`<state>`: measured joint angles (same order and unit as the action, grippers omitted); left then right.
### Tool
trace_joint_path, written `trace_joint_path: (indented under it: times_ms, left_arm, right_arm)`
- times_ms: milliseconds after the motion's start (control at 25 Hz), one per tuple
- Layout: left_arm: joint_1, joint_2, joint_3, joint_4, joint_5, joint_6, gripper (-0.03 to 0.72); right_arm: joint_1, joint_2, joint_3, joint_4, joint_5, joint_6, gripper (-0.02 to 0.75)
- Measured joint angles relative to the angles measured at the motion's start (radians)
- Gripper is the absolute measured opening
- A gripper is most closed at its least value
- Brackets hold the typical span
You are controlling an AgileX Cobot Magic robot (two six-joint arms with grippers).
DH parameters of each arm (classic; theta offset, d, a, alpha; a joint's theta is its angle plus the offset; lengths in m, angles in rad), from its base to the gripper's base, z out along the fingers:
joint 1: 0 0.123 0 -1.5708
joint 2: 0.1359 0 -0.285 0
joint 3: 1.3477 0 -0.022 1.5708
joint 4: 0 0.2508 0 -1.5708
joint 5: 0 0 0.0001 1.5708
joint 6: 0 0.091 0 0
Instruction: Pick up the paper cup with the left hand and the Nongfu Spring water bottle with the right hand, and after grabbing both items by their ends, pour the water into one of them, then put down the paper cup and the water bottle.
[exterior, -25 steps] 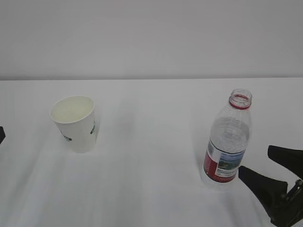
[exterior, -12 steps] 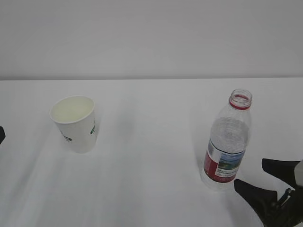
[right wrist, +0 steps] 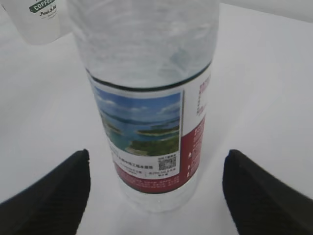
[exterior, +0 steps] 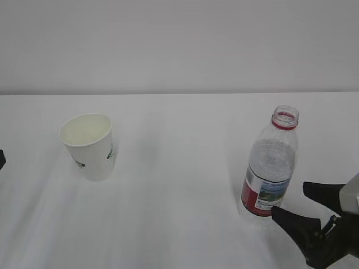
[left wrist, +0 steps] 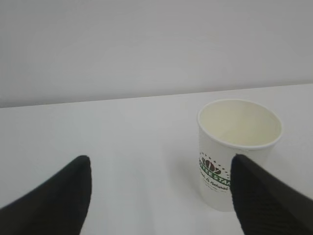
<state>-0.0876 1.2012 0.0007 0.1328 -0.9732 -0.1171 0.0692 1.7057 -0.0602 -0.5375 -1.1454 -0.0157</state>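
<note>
Fingers, right hand (exterior: 302, 205): black, spread wide, nothing held; low on table, just beside base of clear ribbed plastic water bottle (exterior: 269, 166). Wrist view: bottle label sits between both tips (right wrist: 155, 183), gaps each side, no contact.
Fingers, left hand (left wrist: 160, 183): black, spread wide, empty; wrist view shows white tapered paper cup (left wrist: 237, 149) ahead, nearer the right fingertip (left wrist: 259, 188), which overlaps cup's lower edge; touching or not, can't tell. Ext. view: only a dark sliver at left edge.
Cup: upright on white table (exterior: 174, 185), left side, cream inside, rolled rim, dark green logo facing fwd; inside looks dry.
Bottle: upright, right side of table, no cap, red neck ring, red-and-white landscape label; taller than cup, well apart from it.
Water: clear; level hard to read.
</note>
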Motion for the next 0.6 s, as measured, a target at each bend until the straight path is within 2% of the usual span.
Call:
trace_joint_path:
  times_ms: [600]
  left_arm:
    - [0.0, 0.0, 0.0, 0.0, 0.0, 0.0, 0.622]
  right_arm:
    - [0.0, 0.138, -0.116, -0.052, 0.0, 0.0, 0.643]
